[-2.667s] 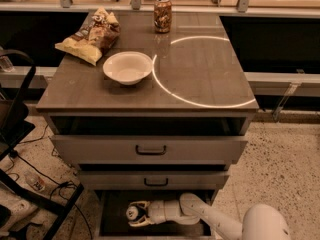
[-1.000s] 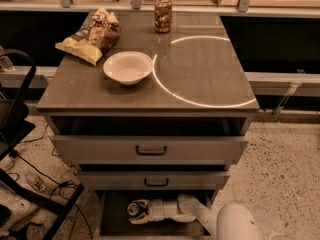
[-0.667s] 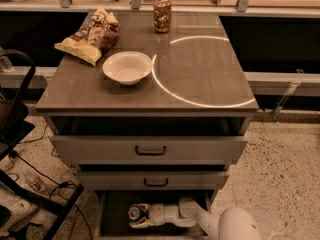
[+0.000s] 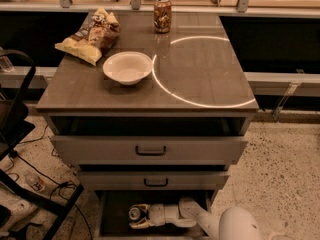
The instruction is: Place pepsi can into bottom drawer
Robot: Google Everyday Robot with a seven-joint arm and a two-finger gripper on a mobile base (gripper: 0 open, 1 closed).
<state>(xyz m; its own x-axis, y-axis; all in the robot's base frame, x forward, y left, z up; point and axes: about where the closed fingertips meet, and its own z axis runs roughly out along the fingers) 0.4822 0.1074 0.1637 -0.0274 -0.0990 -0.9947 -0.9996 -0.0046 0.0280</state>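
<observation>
Little has shifted over the last second: the pepsi can [image 4: 134,213] sits at the same spot in the bottom drawer [image 4: 112,219], while against the oldest view the robot's white body [image 4: 235,226] has slid left, closer to the cabinet. At the left end of the arm reaching into the drawer, the gripper [image 4: 137,218] is opening around the pepsi can, one finger [image 4: 146,208] on its far side and one on its near side. The can's silver top faces up, so it seems upright, but whether its base touches the drawer floor cannot be made out in the dark interior. That is the main risk. If the jaws let go while the can hangs above the floor, it may tip and roll toward the drawer's left wall. A second hazard is overhead: the middle drawer [image 4: 156,181] stands partly out just above the arm, so any upward pull during retreat could knock the wrist against its front. A backward pull begun before the jaws have fully parted could drag the can over or out of the drawer. Up on the table [image 4: 200,74], the bowl [image 4: 127,67], chip bag [image 4: 90,34] and brown can [image 4: 162,15] are well apart from all this.
</observation>
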